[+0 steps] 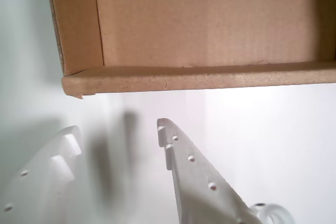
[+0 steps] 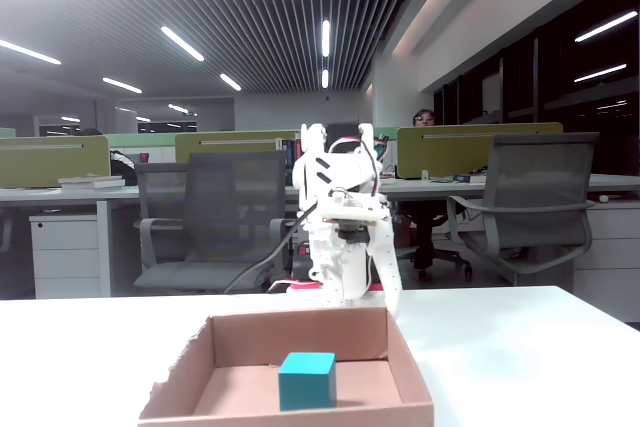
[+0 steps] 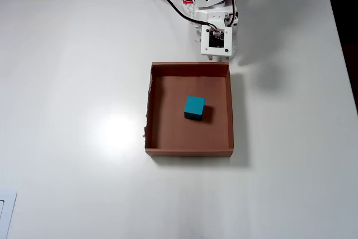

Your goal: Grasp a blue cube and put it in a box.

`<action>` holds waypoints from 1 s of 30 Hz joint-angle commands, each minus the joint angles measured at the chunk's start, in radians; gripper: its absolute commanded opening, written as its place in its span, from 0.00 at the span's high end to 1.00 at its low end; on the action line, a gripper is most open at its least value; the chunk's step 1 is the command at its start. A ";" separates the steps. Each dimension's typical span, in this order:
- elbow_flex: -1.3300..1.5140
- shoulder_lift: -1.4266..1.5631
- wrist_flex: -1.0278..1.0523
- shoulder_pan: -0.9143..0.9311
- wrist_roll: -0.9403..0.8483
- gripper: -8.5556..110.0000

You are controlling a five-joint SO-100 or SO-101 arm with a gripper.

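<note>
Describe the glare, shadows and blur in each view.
Overhead view: a soft glare patch on the table left of the box; the cube casts a small shadow. Fixed view: bright ceiling strips, background slightly soft. Wrist view: table washed out, blurred shadows beside the open gripper, box wall sharp.

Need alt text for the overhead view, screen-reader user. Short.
A small blue cube sits inside an open brown cardboard box on a white table, right of the box's centre. The white robot arm is folded at the table's top edge, just beyond the box's far wall, touching nothing. The box's left wall is ragged and torn.
</note>
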 commanded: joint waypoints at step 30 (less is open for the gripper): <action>-0.008 -0.009 -0.044 -0.020 0.003 0.75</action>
